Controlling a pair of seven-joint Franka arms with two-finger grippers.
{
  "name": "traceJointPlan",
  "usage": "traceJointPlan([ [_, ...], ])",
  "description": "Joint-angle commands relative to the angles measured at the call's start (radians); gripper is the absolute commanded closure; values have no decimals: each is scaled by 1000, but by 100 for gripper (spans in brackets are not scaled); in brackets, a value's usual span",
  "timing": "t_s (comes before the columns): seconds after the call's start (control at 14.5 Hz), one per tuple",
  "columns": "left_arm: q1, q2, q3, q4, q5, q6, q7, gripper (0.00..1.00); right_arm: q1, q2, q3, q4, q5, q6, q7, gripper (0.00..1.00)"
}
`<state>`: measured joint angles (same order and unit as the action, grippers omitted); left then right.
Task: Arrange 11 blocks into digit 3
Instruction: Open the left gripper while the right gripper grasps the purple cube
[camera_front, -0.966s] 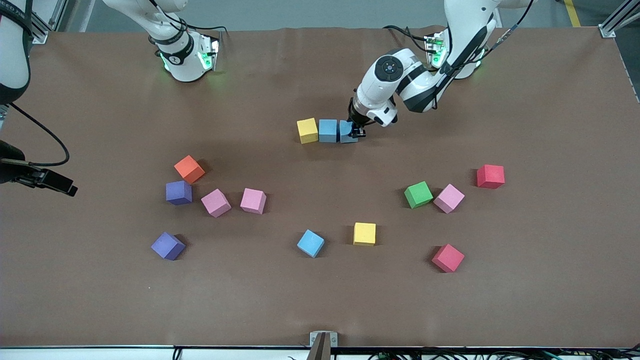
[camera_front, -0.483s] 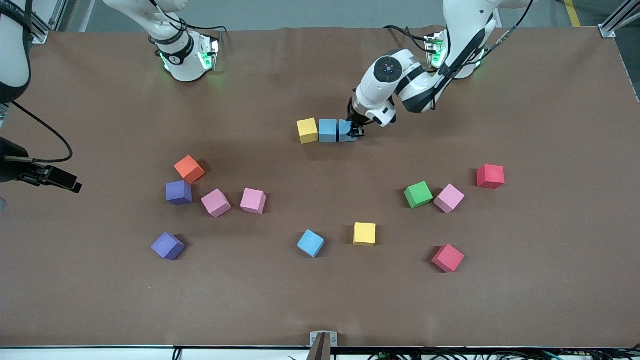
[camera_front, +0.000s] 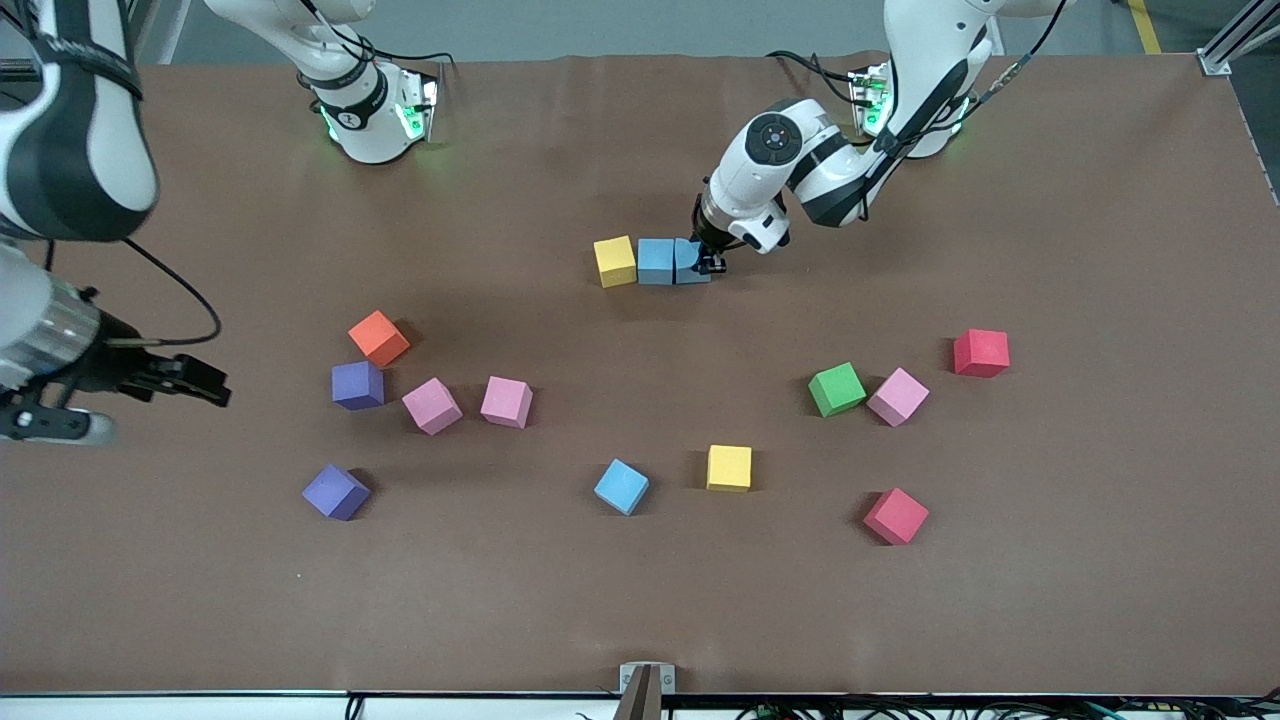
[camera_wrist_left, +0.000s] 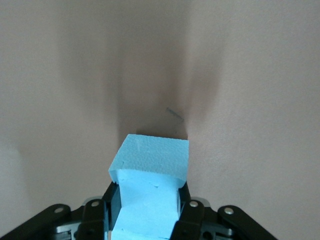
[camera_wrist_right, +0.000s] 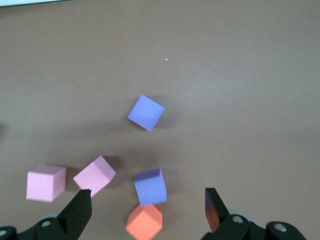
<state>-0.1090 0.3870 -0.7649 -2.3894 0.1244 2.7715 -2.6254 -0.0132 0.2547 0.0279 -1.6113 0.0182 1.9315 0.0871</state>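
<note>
Brown table (camera_front: 640, 600): left gripper (camera_front: 708, 262) clamped on light blue block (camera_front: 688, 262); right gripper (camera_front: 205, 385) spread, high over table

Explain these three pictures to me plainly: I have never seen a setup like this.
Two robot arms stand at a brown table. One picture looks down from a camera facing them; the other two come from cameras on the arms' wrists. The left gripper is shut on a light blue block, set at the end of a row with another blue block and a yellow block. The right gripper, open, hovers over an orange block at its end of the table. More coloured blocks lie scattered about.
</note>
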Motion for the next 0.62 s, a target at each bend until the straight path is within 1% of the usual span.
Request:
traceJointPlan([
  [0.0, -3, 19, 3, 13, 34, 16, -11, 83, 10, 24, 0, -90, 9, 122, -9, 0],
  [0.14, -3, 24, 3, 15, 34, 16, -11, 83, 35, 66, 0, -110, 11, 184, -7, 0],
  [0.41, -3, 29, 4, 22, 34, 16, -11, 83, 62, 158, 0, -108, 14, 296, -9, 0],
  [0.48, -3, 32, 4, 24, 34, 16, -11, 83, 62, 179, 0, -108, 35, 325, -9, 0],
  [0.55, -3, 33, 4, 29, 34, 16, -11, 83, 61, 202, 0, -107, 80, 357, -7, 0],
])
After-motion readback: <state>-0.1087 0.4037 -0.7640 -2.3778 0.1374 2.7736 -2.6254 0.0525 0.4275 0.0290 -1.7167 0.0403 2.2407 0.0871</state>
